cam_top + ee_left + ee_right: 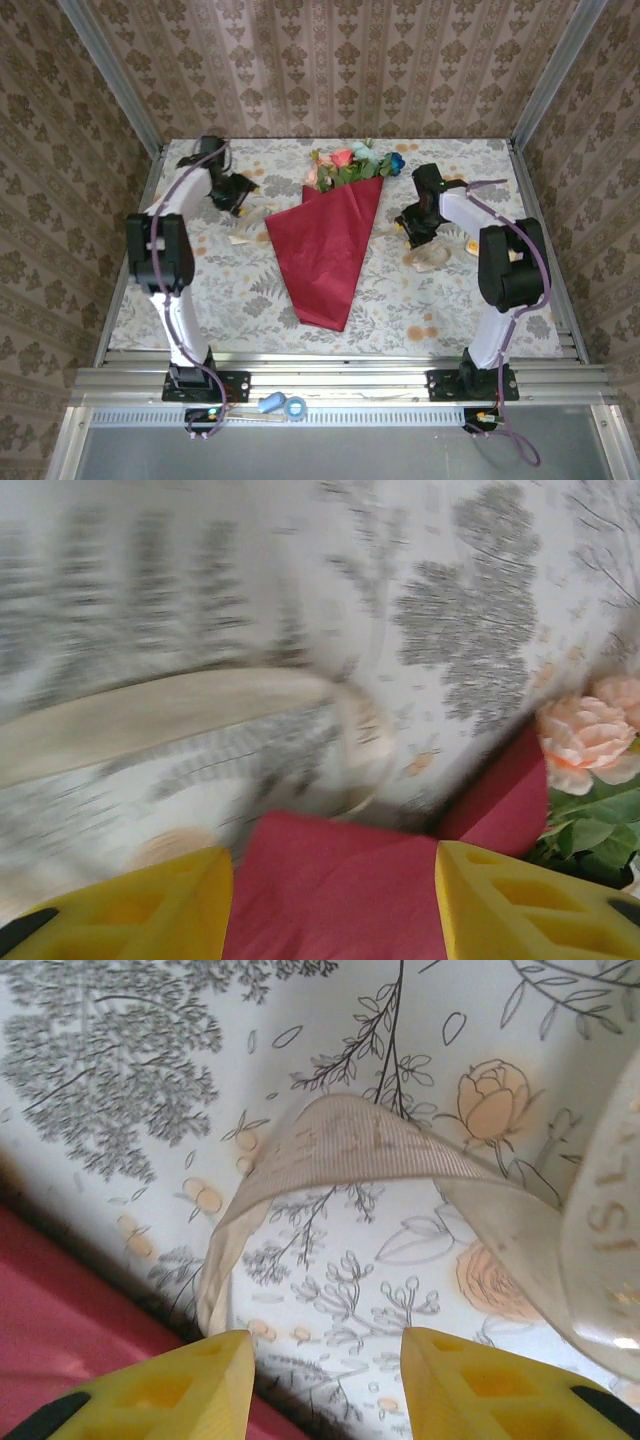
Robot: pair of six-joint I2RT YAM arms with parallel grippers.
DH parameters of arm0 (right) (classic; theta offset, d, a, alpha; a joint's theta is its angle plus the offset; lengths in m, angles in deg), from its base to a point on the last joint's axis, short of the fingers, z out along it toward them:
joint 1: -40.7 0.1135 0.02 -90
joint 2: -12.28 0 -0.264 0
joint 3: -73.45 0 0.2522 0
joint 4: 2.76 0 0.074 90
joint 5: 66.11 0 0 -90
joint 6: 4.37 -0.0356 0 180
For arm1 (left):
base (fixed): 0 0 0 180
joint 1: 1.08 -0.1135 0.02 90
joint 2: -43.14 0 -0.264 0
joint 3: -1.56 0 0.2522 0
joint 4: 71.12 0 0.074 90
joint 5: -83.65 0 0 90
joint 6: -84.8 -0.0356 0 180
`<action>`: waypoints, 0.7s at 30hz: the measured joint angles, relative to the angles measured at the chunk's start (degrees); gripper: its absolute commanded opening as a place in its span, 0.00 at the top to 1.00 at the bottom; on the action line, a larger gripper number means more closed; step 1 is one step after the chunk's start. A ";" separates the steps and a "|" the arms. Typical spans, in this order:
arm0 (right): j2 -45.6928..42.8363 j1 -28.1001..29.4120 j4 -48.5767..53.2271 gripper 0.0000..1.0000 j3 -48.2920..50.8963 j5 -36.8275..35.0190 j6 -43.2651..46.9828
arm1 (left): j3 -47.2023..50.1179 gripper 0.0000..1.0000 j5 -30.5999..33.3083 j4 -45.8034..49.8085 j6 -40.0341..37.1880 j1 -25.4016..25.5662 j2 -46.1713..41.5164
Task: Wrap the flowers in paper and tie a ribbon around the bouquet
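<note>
1. Left gripper [330, 858]: released, yellow fingers [140, 910] well apart, nothing pinched. Wrist view is blurred.
2. Right gripper [325, 1338]: released too, fingers spread, nothing between them.
3. Red paper [330, 900] lies under the left gripper's gap, with the flowers [590, 735] and green leaves just to the right.
4. Ribbon [350, 1140]: a loose cream loop arches off the tablecloth [100, 1080] just ahead of the right gripper. A flat stretch lies ahead of the left one.
5. Bouquet [335, 245]: red cone lying flat mid-table between both arms, tip toward the bases, blooms at the far wide end.
6. Ribbon shows on both sides of the cone. Cannot tell whether it passes under.
</note>
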 measured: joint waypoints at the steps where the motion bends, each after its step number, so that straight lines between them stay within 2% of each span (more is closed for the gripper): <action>1: -0.92 0.00 0.24 0.56 0.02 -0.20 0.48 | -3.21 0.45 0.22 0.85 -0.26 1.40 2.75; 6: -6.08 0.28 0.85 0.56 1.73 -0.39 2.29 | -16.70 0.46 4.22 7.93 -3.65 6.71 13.64; 11: -10.69 0.42 1.36 0.56 5.01 -0.50 2.36 | -21.11 0.51 7.91 12.96 -7.50 7.91 17.97; 16: -11.37 0.52 1.51 0.57 5.35 -0.48 2.56 | -28.09 0.58 10.97 17.31 -12.07 8.52 22.58; 21: -11.37 0.68 1.49 0.57 5.44 -0.46 2.56 | -28.52 0.64 13.29 18.99 -14.99 9.70 24.33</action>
